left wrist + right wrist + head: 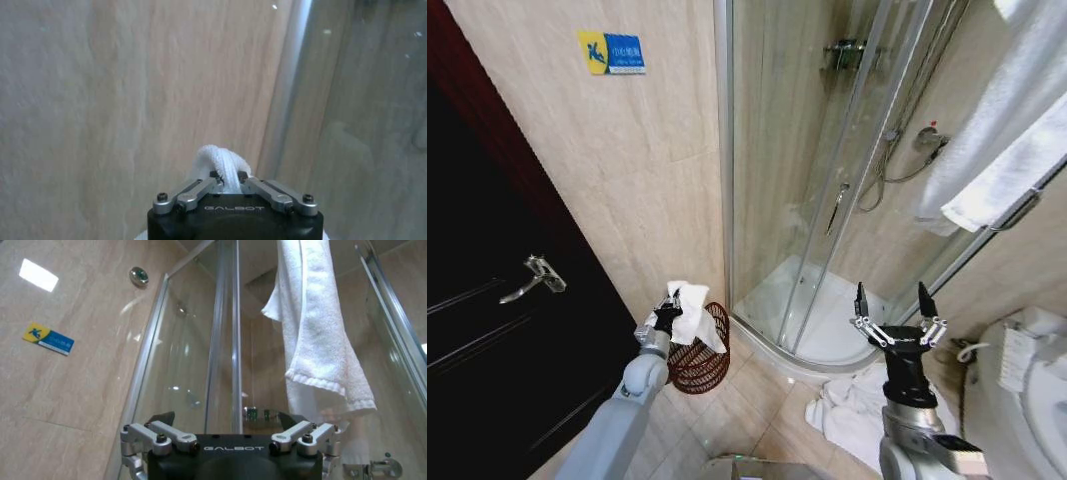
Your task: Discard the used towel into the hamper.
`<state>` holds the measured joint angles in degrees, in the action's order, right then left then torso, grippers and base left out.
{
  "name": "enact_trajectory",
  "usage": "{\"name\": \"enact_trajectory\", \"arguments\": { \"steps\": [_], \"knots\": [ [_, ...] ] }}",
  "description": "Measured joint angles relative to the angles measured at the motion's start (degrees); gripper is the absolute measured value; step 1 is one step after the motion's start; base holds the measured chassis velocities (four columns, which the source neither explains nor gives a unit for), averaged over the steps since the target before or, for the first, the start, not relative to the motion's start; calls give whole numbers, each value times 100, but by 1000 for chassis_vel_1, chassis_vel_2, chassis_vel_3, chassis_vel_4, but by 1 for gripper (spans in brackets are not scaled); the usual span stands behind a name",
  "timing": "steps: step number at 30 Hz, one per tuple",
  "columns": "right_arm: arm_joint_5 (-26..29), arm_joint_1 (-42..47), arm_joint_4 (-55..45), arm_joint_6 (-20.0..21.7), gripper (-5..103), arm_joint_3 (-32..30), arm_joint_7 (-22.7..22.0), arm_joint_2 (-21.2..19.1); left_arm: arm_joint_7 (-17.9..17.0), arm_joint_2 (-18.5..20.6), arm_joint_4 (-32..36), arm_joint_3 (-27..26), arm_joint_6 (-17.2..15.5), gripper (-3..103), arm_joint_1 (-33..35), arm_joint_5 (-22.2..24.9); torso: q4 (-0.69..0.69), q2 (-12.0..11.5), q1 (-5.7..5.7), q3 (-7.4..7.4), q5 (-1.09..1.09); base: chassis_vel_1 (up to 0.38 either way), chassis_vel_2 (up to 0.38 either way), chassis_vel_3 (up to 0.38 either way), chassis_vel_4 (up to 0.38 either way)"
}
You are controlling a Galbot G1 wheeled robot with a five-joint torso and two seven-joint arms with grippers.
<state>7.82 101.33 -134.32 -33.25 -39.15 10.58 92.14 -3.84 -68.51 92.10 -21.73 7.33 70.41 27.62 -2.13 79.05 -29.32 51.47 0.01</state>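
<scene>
one towel (692,312) in left pincer (667,308), one hamper (701,358).

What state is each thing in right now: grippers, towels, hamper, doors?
Left gripper: shut on the towel, held over the hamper.
Towel: white, hanging from the left gripper, not yet dropped in.
Hamper: upright on the floor by the wall.
Right gripper: open, holding nothing, raised near the shower.
Shower door: shut.
Dark door: shut.
Rack towel: hanging.
Floor towel: crumpled on the tiles.
</scene>
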Motion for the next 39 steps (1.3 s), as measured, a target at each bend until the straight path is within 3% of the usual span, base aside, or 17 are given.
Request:
{"name": "enact_trajectory", "arguments": {
  "steps": [16, 20, 21, 25, 27, 28, 39],
  "knots": [
    [46, 37, 50, -240, 100, -9, 156, 0, -96, -152, -1834, 671, 168, 6, -974, -636, 1, 0, 0, 0, -1, 0, 0, 0, 0],
    [150, 114, -68, -280, 100, -71, 320, 0, 19, -210, -2431, 787, 403, 6, -1283, -714, 2, 0, 0, 0, -2, 0, 0, 0, 0],
    [169, 79, -75, -282, 100, -77, 313, -1, 82, -263, -2714, 784, 595, 6, -1399, -767, 1, 0, 0, 0, -1, 0, 0, 0, 0],
    [151, 51, -122, -293, 100, -66, 224, -1, 300, -312, -3103, 778, 785, 6, -1543, -840, 0, 0, 0, 0, -1, 0, 0, 0, 0],
    [108, 87, -239, -275, 100, -51, 197, -1, 755, -387, -3836, 610, 1107, 6, -1751, -1289, -1, 0, 0, 0, -1, 0, 0, 0, 0],
    [98, 91, -255, -271, 100, -50, 200, -1, 796, -406, -3955, 592, 1161, 6, -1793, -1339, 0, 0, 0, 0, -2, 0, 0, 0, 0],
    [89, 171, -423, -188, 100, -59, 262, 0, 1058, -554, -4510, 577, 1258, 5, -2049, -1958, 0, 0, 0, 0, -1, 0, 0, 0, 0]
  ]
}}
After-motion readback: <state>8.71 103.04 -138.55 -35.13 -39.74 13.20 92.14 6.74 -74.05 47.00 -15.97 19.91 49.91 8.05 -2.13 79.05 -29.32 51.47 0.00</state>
